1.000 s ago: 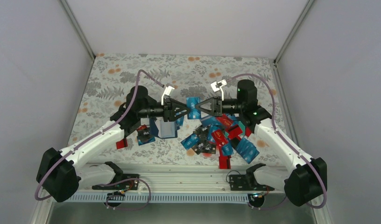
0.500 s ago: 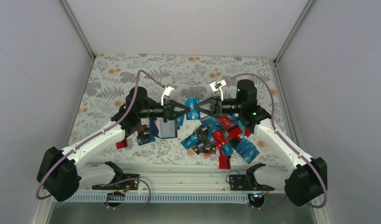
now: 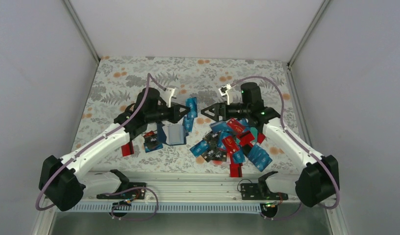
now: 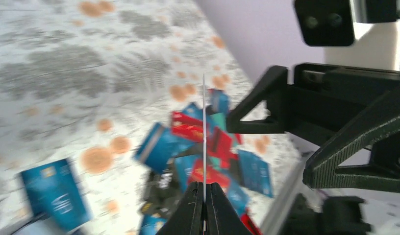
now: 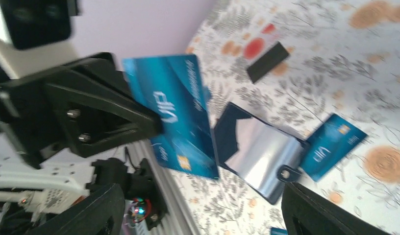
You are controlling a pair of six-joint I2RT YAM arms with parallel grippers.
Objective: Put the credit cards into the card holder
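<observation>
Left gripper (image 3: 184,113): pinching a blue card (image 3: 191,113) held on edge, off the table
Right gripper (image 3: 204,112): fingers wide apart
Holder (image 3: 175,134): lying open — just under the left gripper
Cards (image 3: 232,142): heaped right of the holder

Lab booth, white walls (image 3: 188,24), aluminium frame (image 3: 82,29)

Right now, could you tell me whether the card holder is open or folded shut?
Open: the card holder lies spread out, its pale inside facing up.

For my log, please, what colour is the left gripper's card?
Blue card, clearest in the right wrist view.
</observation>
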